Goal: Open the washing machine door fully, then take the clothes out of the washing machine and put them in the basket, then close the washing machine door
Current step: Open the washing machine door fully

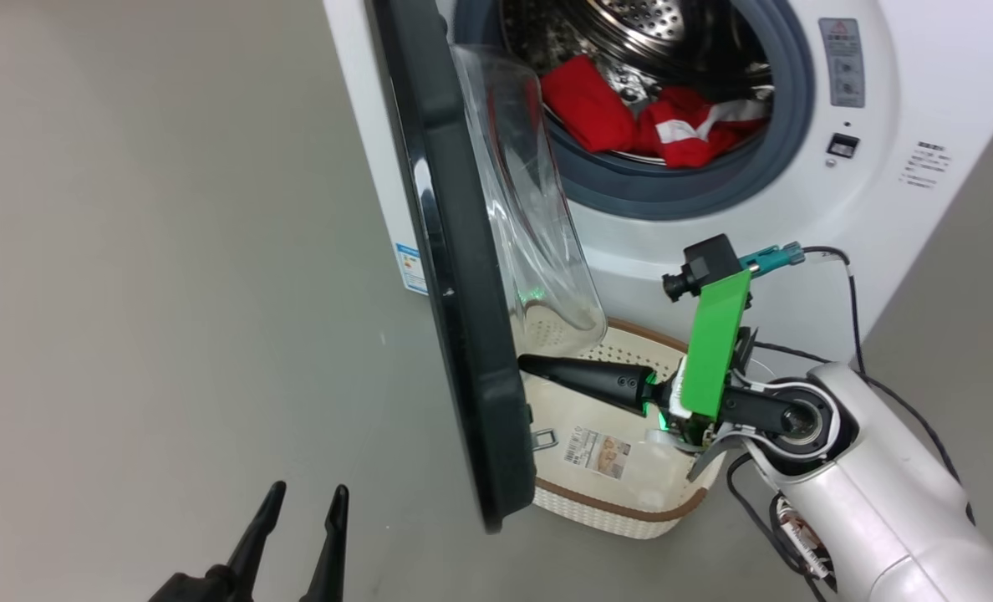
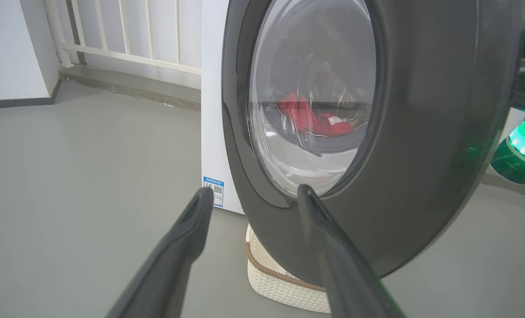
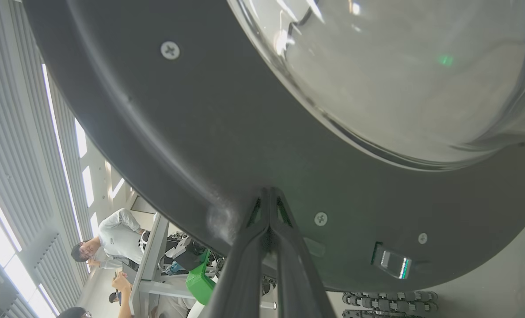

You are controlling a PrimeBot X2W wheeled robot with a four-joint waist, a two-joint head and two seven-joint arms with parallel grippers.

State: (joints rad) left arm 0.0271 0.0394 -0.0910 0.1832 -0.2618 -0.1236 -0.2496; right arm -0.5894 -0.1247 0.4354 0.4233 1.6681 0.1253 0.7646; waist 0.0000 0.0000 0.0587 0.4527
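Over the basket [image 1: 630, 508], the door [image 1: 463, 334] stands ajar, right fingers [image 1: 580, 378] pressed together at its inner face, left fingers [image 1: 256, 527] spread.

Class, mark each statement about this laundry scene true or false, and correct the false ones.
1. The washing machine door stands open. True.
2. The clothes lie in the basket. False: they lie inside the washing machine.
3. The right gripper is shut, tip at the door's inner face. True.
4. The left gripper grips the door's rim. False: it is open, empty, apart from the door.
5. The basket stands on the floor below the door. True.
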